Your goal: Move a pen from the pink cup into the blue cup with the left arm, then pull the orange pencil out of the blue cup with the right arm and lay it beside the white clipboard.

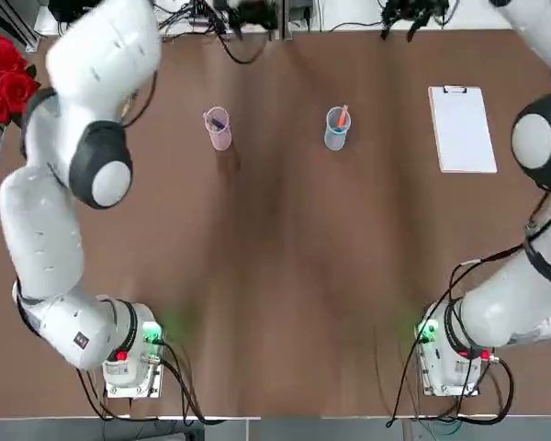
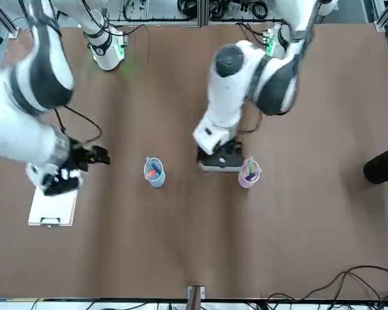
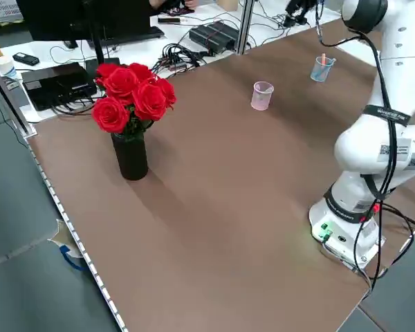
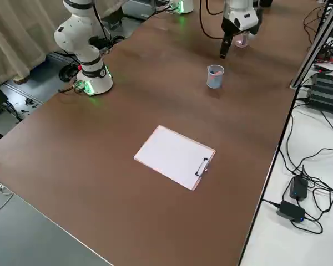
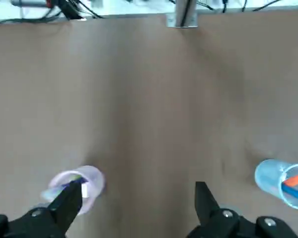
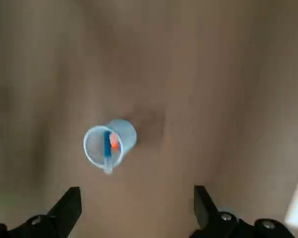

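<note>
Both grippers empty, jaws spread wide; the pen transfer has not begun.

The left gripper (image 2: 221,157), at centre of the front view beside the pink cup (image 2: 249,173), could tip that light cup over. It holds a purple pen (image 1: 219,120); the blue cup (image 2: 154,172), centre-left, holds the orange pencil (image 1: 342,117) and something blue. The right gripper (image 2: 68,169) hovers beside the white clipboard (image 2: 52,206), lower left.

We count two cups on the desk (image 1: 275,276): one pink cup (image 1: 219,130) and one blue cup (image 1: 336,130). In the blue cup we see one orange pencil (image 1: 342,117) and one blue pen (image 6: 108,143). The pink cup holds pens (image 2: 251,170), but we cannot tell how many. There is one white clipboard (image 1: 461,129). One black vase (image 3: 131,156) stands at the desk's side with five red roses (image 3: 133,93) that we can count. Two robot arms, each with one end effector.
</note>
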### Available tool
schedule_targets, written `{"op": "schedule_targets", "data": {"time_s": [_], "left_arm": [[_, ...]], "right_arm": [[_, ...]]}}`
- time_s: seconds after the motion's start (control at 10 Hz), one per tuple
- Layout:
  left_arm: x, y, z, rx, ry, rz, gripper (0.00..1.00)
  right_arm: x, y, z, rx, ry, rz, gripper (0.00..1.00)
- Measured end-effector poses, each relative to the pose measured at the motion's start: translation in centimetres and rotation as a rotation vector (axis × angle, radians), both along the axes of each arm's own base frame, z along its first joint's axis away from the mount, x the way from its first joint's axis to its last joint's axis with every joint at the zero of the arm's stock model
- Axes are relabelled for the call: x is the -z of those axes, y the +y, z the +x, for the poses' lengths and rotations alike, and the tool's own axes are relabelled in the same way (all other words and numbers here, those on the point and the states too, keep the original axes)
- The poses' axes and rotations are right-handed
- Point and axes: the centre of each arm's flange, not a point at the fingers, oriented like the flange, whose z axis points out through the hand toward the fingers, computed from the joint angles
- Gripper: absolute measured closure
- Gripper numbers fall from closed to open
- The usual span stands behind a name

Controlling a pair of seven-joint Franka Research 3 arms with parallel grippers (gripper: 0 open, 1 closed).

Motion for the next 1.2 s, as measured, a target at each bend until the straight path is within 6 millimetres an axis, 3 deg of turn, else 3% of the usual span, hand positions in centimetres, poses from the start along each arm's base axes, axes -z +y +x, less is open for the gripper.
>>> {"op": "schedule_targets", "data": {"time_s": [0.2, 0.4, 0.7, 0.8, 1.0, 1.2], "left_arm": [[-3.3, 7.8, 2.2, 0.02, 0.038, 0.019, 0.0], [-6.3, 14.9, 3.1, 0.064, 0.072, 0.062, 0.0], [-10.6, 27.6, 3.3, 0.058, 0.145, -0.049, 0.0], [-11.5, 31.0, 2.6, 0.022, 0.184, -0.064, 0.0], [-12.8, 34.9, 1.0, -0.043, 0.221, -0.048, 0.0], [-13.7, 37.8, -0.7, -0.077, 0.222, -0.039, 0.0]], "right_arm": [[5.5, 3.4, 1.4, -0.033, 0.015, 0.032, 0.0], [10.0, 4.9, 1.9, -0.044, 0.06, 0.052, 0.0], [14.5, 6.7, 2.0, -0.042, 0.087, 0.083, 0.03], [15.4, 7.3, 1.8, -0.048, 0.099, 0.083, 0.11], [16.1, 7.9, 1.5, -0.05, 0.112, 0.084, 0.26], [16.4, 8.4, 1.2, -0.049, 0.123, 0.084, 0.33]]}}
